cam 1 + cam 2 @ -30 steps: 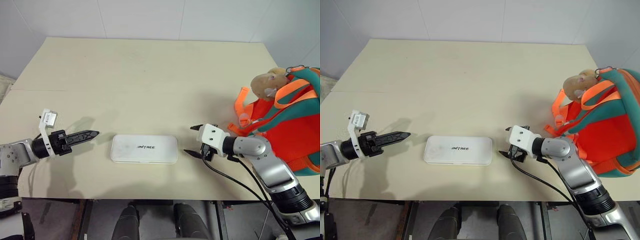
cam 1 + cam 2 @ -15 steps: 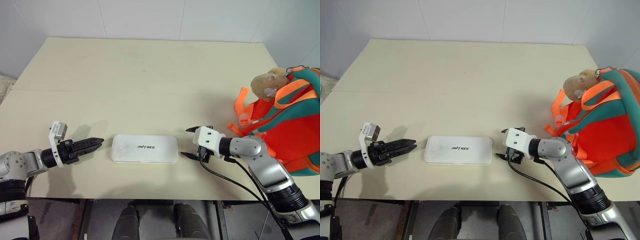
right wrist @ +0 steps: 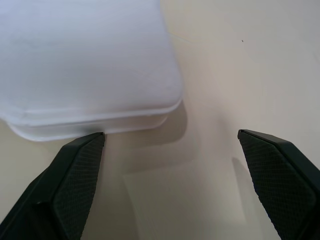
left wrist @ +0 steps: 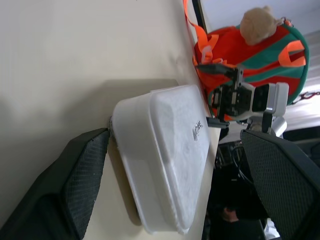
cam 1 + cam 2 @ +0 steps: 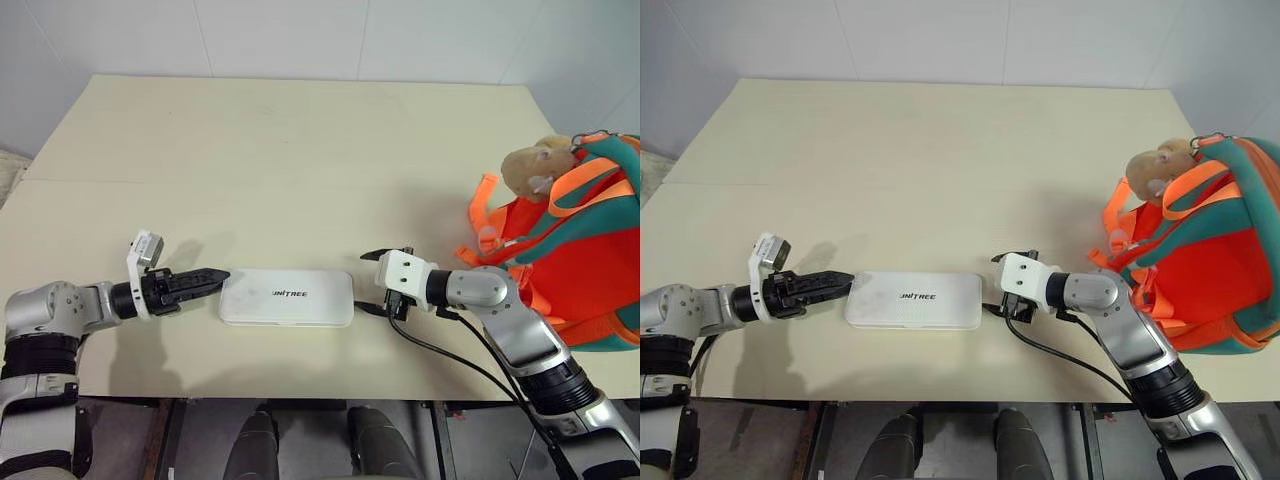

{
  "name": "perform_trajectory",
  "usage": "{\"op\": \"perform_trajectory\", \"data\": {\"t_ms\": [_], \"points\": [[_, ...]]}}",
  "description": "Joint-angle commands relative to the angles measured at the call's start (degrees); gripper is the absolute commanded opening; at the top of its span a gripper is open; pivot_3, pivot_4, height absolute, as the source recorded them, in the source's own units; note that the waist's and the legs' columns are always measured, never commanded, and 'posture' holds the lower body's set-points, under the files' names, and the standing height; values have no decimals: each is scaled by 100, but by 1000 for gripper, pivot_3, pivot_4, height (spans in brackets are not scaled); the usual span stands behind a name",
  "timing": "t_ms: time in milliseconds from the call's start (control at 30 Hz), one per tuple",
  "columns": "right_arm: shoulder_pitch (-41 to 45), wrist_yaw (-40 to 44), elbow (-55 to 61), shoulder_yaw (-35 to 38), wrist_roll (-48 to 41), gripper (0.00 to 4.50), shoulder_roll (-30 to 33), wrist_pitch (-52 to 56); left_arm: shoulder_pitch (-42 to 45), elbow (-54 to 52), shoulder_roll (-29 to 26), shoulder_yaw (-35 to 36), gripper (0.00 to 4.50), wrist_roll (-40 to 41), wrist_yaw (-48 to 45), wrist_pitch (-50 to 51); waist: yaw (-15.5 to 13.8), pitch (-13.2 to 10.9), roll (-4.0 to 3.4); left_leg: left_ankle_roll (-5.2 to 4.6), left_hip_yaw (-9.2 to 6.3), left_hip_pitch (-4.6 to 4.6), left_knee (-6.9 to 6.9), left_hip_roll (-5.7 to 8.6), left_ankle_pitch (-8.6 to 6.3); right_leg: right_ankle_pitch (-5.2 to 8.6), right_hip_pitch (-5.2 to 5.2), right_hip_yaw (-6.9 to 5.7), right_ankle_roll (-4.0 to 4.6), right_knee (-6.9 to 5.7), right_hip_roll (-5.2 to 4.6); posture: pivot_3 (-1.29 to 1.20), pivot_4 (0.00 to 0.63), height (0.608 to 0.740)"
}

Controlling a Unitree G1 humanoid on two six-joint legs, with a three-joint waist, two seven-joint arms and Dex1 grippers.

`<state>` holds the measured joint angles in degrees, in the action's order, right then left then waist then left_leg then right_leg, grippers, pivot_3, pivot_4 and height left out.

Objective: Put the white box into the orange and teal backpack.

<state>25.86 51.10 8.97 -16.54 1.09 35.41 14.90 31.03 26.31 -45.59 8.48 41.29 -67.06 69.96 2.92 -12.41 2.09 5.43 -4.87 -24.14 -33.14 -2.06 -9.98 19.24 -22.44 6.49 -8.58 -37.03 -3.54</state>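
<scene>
Two pincers flank the white box (image 5: 287,297), both with fingers spread wide, holding nothing. Left pincer (image 5: 215,275) reaches in low from the left, roughly level, tips at the box's left end. Right pincer (image 5: 370,282) angles in from the right, tips just beside the right end. Box lies flat near the front edge of the beige desk (image 5: 300,160). Orange and teal backpack (image 5: 575,250) sits at the desk's right edge, plush charm (image 5: 532,166) on top. White wall behind.
</scene>
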Motion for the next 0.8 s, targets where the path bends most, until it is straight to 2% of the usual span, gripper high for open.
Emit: {"op": "perform_trajectory", "data": {"t_ms": [33, 500, 800], "points": [[68, 35, 56, 34, 13, 4500, -13, -147, 95, 105, 72, -201, 4482, -61, -165, 33, 1, 0, 0, 0, 0, 0, 0, 0, 0, 0, 0, 0, 0, 0, 0, 0, 150, 740], [22, 17, 65, 85, 51, 4500, -24, -161, 240, 101, 195, -351, 4482, -74, -326, 77, -1, 0, 0, 0, -1, 0, 0, 1, 0, -1, 1, 0, -2, 0, -1, 0, 150, 740], [37, 51, 10, 106, 79, 4500, -42, -206, 253, -45, 58, -868, 4482, -250, -825, -74, 3, 0, 0, 0, 0, 0, 0, 1, 0, 0, 1, 0, -1, 1, -1, 0, 150, 740]]}}
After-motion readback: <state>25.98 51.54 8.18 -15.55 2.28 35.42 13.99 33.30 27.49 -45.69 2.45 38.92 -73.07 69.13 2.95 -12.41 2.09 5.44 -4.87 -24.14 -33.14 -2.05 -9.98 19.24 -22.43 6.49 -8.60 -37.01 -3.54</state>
